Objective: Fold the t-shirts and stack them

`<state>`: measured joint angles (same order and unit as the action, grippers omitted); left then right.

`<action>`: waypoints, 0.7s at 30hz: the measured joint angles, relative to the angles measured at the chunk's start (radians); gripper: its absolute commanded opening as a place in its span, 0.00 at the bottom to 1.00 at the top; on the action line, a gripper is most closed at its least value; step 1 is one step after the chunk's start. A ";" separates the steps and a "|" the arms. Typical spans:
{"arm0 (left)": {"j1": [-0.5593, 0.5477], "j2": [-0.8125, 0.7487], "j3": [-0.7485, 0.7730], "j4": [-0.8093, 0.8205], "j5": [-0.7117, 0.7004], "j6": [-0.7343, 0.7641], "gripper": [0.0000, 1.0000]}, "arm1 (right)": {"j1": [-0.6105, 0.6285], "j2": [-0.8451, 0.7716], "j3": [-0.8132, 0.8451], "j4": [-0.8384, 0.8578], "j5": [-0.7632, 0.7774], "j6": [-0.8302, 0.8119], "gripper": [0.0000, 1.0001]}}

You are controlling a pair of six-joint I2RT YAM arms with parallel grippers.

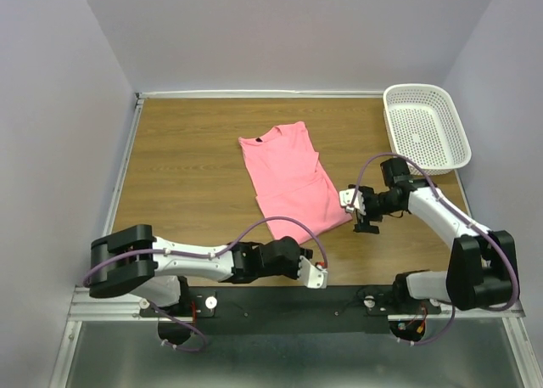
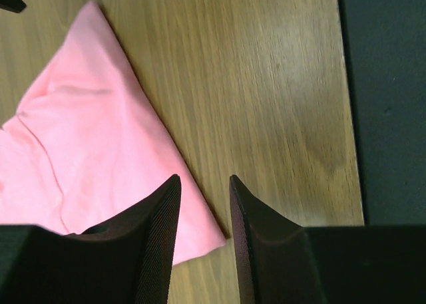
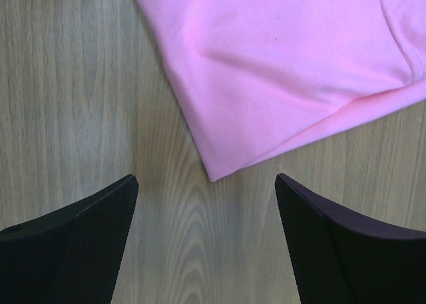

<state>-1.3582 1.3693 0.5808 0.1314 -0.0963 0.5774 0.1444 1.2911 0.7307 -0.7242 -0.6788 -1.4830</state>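
Note:
One salmon-pink t-shirt (image 1: 291, 177) lies folded lengthwise in the middle of the wooden table, neck at the far end. My left gripper (image 1: 305, 267) hovers low over its near hem corner. In the left wrist view the jaws (image 2: 203, 177) stand a narrow gap apart and hold nothing, with the shirt corner (image 2: 100, 151) on the table below them. My right gripper (image 1: 356, 211) sits just right of the shirt's right hem corner. In the right wrist view it (image 3: 206, 176) is wide open and empty, with the layered shirt corner (image 3: 279, 64) just ahead of its fingertips.
A white mesh basket (image 1: 424, 125) stands at the table's far right corner. The table's dark near edge (image 2: 389, 118) runs close beside my left gripper. Bare wood (image 1: 182, 167) lies left of the shirt. Walls enclose the table on three sides.

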 measured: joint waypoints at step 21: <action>0.141 0.162 0.027 0.037 -0.038 -0.006 0.43 | 0.015 0.174 0.066 0.004 -0.123 -0.135 0.88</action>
<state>-1.2171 1.5314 0.6083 0.1684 -0.1341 0.5709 0.1596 1.4651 0.7971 -0.7204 -0.8017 -1.6176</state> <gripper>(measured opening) 0.415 0.885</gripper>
